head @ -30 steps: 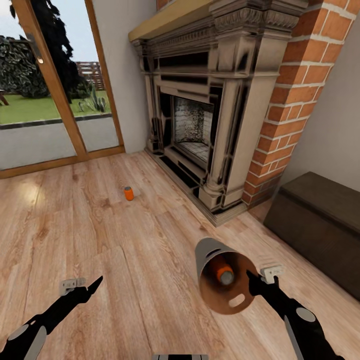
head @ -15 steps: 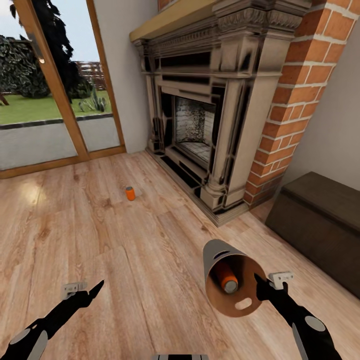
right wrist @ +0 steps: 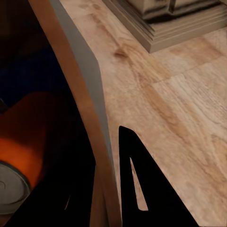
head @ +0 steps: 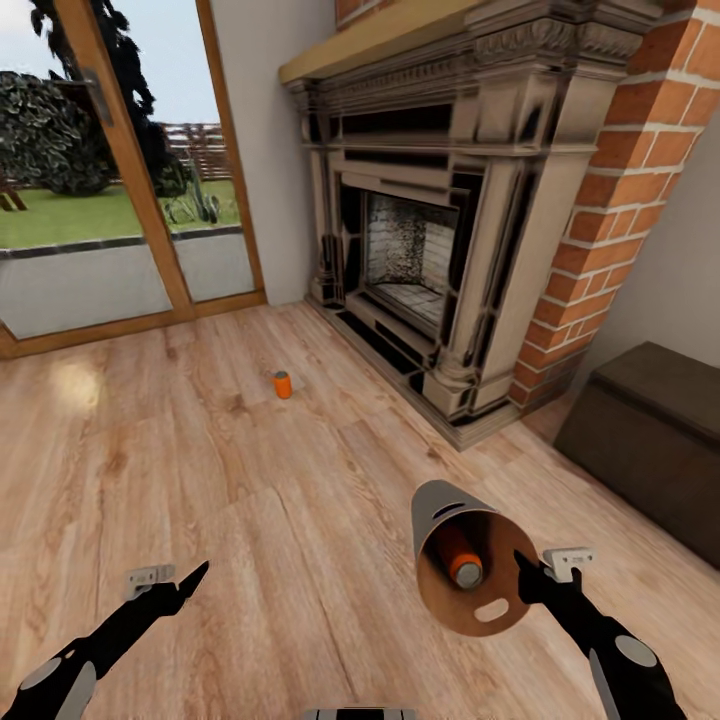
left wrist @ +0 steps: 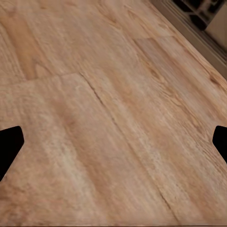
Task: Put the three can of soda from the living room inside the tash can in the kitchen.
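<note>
The remaining orange soda can (head: 283, 384) stands upright on the wood floor (head: 250, 520) before the fireplace (head: 440, 250): probably light, rigid and slick, best gripped around its middle. The right gripper (head: 540, 585) pinches the tilted trash can (head: 462, 570) by its rim (an orange can (head: 460, 560) inside). The left gripper (head: 165, 585) hovers low, fingers spread.

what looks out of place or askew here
The trash can is tipped toward the camera, gripped by its rim in the right gripper, an orange can inside. Another orange can stands alone on the floor.
</note>
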### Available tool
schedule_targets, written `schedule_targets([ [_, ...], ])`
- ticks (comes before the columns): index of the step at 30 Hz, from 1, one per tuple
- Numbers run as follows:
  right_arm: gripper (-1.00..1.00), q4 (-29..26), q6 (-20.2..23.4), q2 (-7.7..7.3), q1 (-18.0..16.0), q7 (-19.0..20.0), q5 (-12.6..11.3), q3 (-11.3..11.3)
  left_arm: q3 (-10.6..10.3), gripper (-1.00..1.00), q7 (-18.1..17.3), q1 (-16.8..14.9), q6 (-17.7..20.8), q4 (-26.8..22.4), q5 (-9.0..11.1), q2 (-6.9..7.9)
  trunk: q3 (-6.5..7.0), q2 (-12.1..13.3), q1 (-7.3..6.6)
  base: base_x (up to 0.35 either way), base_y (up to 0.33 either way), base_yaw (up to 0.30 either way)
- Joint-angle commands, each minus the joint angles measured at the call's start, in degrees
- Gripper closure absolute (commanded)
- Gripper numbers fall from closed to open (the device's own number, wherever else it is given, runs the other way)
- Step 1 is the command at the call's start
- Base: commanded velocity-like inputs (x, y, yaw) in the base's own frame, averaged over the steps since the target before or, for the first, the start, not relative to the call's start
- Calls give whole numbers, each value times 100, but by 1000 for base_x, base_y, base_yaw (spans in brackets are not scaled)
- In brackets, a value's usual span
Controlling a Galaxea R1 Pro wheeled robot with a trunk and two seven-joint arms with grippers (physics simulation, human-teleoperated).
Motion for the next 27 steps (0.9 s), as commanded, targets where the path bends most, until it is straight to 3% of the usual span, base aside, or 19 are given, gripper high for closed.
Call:
schedule_targets([
  [1,100,-6,6,1,-3,31,-66,2,0,-100,1,0,0,1,0,0,1,0,-1,-102,286,146],
  [17,100,35,7,1,-3,31,-63,6,0,-100,8,0,-7,1,0,0,-3,0,-1,-84,270,231],
  [27,100,65,7,10,-3,31,-63,51,0,-100,8,0,-9,1,0,0,-7,0,-1,237,131,40],
])
